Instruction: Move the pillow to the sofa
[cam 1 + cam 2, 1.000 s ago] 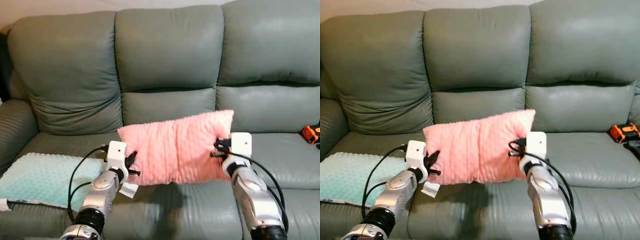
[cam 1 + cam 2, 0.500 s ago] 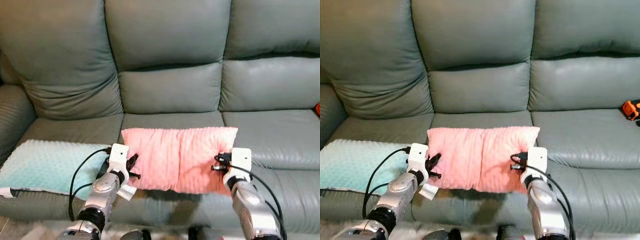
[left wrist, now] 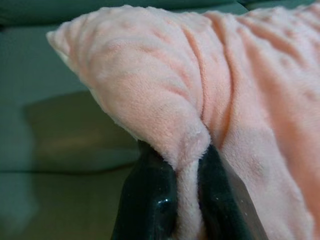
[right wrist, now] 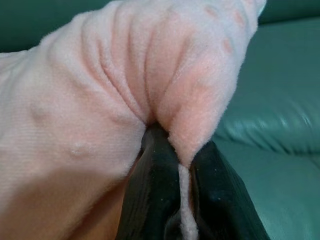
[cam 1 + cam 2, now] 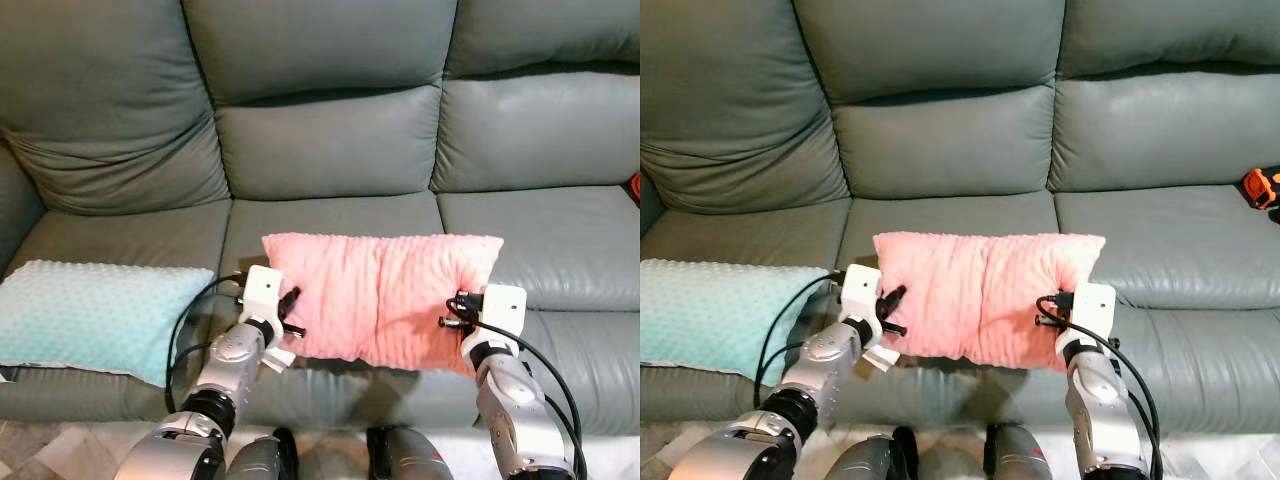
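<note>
Pink plush fabric is pinched in both claws: we find the left gripper (image 3: 186, 200) clenched on one end of the pink pillow (image 5: 385, 298), the right gripper (image 4: 181, 200) clenched on the other. The pillow is dimpled, creased at each pinch, spanning between them over the middle seat of the grey-green leather sofa (image 5: 330, 150). A mint pillow (image 5: 95, 315) lies left.

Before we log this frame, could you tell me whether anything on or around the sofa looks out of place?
An orange and black tool lies on the sofa's right-hand seat, odd among cushions. Otherwise the pink pillow is pinched by left gripper and right gripper.
</note>
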You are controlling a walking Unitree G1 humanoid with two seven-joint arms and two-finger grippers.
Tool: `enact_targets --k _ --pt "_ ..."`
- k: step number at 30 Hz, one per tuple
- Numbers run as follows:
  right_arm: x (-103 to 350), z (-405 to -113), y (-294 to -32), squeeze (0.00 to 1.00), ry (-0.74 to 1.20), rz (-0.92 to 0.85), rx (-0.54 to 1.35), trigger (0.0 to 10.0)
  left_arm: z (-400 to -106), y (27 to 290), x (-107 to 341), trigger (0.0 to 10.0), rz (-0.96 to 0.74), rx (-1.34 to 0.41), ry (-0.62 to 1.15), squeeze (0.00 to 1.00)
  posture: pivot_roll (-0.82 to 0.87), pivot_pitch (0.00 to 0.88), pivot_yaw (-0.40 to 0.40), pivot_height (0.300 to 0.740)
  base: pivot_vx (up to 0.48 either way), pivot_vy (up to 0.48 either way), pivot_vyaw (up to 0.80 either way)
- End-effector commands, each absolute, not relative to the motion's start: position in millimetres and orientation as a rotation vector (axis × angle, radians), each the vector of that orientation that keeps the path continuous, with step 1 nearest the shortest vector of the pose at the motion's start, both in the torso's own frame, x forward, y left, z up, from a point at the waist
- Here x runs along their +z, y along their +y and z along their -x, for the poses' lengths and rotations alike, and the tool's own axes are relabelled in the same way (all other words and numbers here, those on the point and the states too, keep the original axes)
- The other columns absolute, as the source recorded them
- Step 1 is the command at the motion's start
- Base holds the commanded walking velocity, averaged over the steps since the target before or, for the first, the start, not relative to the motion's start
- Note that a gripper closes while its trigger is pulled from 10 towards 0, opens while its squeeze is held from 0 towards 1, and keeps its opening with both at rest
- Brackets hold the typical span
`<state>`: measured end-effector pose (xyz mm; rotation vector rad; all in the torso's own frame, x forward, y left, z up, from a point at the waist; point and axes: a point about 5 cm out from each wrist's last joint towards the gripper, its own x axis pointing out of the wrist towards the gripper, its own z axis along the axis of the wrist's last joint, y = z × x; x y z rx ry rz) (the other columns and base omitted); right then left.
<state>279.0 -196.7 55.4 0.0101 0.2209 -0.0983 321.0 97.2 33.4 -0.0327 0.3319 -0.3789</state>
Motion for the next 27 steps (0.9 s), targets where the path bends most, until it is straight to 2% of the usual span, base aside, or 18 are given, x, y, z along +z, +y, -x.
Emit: enact_targets --k 1,8,21,22,23,24,25,27 --pt "57.7 -276.2 -191.5 0.00 0.198 -0.011 -0.081 10.0 -318.0 100.9 28.6 10.0 0.019 -0.371 0.347 0.00 -0.10 0.347 0.101 0.740 0.000 0.000 0.00" --pt "55.8 -276.9 -193.0 0.00 0.196 -0.018 -0.063 10.0 -319.4 94.9 30.2 10.0 0.032 -0.359 0.342 0.00 -0.10 0.362 0.093 0.740 0.000 0.000 0.00" --pt "68.6 -297.7 -199.0 0.00 0.153 -0.039 -0.062 10.0 -327.1 106.7 38.1 10.0 0.039 -0.263 0.298 0.00 -0.08 0.384 0.091 0.740 0.000 0.000 0.00" --pt "69.4 -298.6 -199.4 0.09 0.150 -0.046 -0.061 10.0 -327.8 108.7 38.7 10.0 0.038 -0.253 0.295 0.00 -0.08 0.386 0.091 0.740 0.000 0.000 0.00" --pt "70.0 -299.2 -199.5 0.69 0.147 -0.056 -0.059 10.0 -328.6 111.0 39.5 10.0 0.033 -0.241 0.290 0.32 -0.08 0.387 0.091 0.740 0.000 0.000 0.00" --pt "70.3 -299.3 -199.3 1.00 0.145 -0.066 -0.057 10.0 -329.3 113.6 40.3 10.0 0.030 -0.228 0.285 0.57 -0.08 0.388 0.092 0.740 0.000 0.000 0.00" --pt "69.9 -299.0 -198.7 1.00 0.145 -0.070 -0.053 10.0 -331.2 119.4 42.5 10.0 -0.003 -0.198 0.270 1.00 -0.08 0.389 0.090 0.740 0.000 0.000 0.00" --pt "69.9 -299.0 -198.7 1.00 0.145 -0.070 -0.053 10.0 -331.2 119.4 42.5 10.0 -0.003 -0.198 0.270 1.00 -0.08 0.389 0.090 0.740 0.000 0.000 0.00"
